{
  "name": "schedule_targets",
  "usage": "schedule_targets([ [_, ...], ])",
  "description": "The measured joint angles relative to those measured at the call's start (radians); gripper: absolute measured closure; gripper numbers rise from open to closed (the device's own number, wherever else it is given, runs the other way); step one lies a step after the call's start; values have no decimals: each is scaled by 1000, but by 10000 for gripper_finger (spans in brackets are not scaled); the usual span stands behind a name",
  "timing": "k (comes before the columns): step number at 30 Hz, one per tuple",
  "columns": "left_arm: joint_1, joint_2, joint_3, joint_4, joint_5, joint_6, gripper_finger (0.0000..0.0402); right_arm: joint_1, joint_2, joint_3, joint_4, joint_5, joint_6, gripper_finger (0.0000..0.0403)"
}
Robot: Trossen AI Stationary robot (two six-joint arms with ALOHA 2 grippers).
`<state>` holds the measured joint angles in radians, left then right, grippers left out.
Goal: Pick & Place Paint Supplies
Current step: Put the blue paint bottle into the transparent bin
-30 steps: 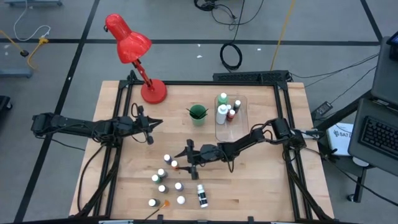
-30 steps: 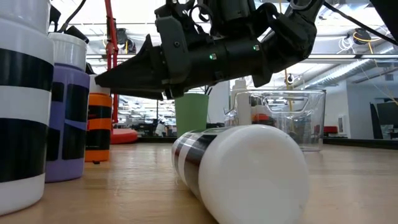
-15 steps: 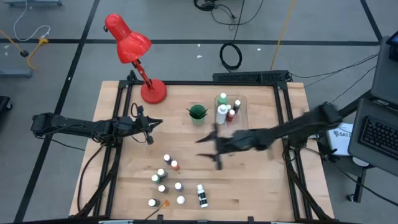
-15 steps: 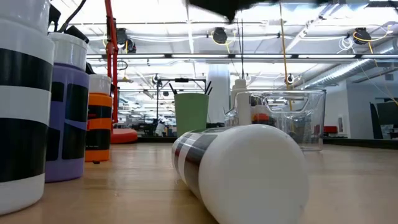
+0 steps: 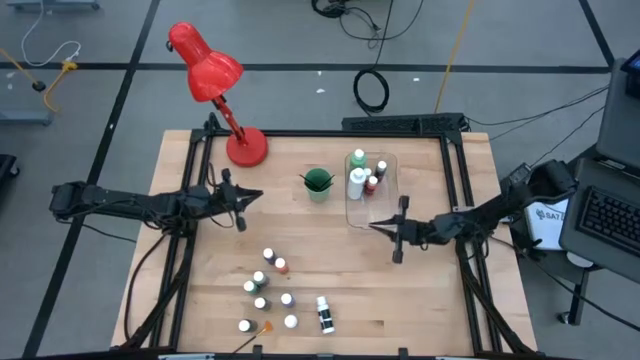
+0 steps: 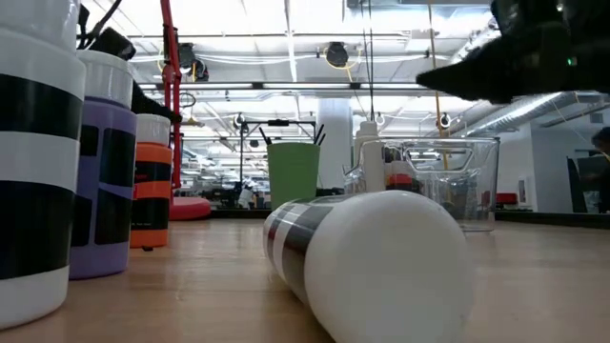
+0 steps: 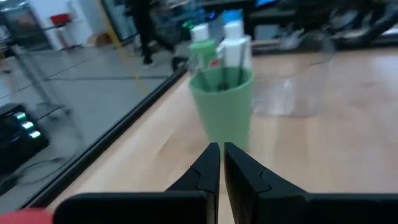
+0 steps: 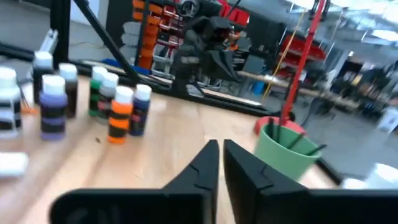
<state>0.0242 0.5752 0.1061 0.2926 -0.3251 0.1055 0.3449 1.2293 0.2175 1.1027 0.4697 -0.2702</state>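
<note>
Several tiny white-capped paint bottles (image 5: 266, 289) stand upright on the wooden table's near left part; they also show in the right wrist view (image 8: 118, 111). One taller bottle (image 5: 324, 314) lies on its side beside them, close to the low camera (image 6: 376, 257). Dark brushes stick up out of the green cup (image 5: 318, 183). More bottles (image 5: 358, 182) stand in the clear bin (image 5: 386, 196). My right gripper (image 5: 374, 226) hovers shut and empty by the bin's near edge, above the table. My left gripper (image 5: 256, 197) hangs shut and empty left of the cup (image 7: 222, 107).
A red desk lamp (image 5: 218, 85) stands on the table's far left corner. A black frame (image 5: 330, 133) runs along the table's edges. Bare wood lies on the near right (image 5: 410, 300). A brush with an orange tip (image 5: 263, 328) lies at the near edge.
My right gripper has drawn back from beside the small bottles toward the table's right edge and has risen; in the low view it has gone from the middle to the upper right. The bottles stand where they stood.
</note>
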Motion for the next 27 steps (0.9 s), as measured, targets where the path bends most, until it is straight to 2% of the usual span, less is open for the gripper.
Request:
schedule_targets([
  [2,0,-1,8,-20,97,-12,376,-5,0,-33,41,-1,-27,400],
  [7,-32,2,24,-81,464,-56,376,-5,-1,-54,121,-2,-70,389],
  [9,-64,3,24,-116,534,-50,376,-3,-1,-54,123,-2,-71,384],
  [11,-99,2,24,-146,532,-59,376,-3,-1,-54,127,-2,-71,381],
  [15,-149,3,24,-179,434,-106,376,-3,-1,-54,158,-2,-71,382],
  [20,-179,2,24,-247,439,-114,367,-3,-1,-54,181,-2,-79,381],
  [23,-185,3,24,-262,466,-113,334,-3,-1,-54,189,-3,-93,380],
  [27,-187,3,24,-210,483,-109,265,-3,-1,-54,199,-3,-94,380],
])
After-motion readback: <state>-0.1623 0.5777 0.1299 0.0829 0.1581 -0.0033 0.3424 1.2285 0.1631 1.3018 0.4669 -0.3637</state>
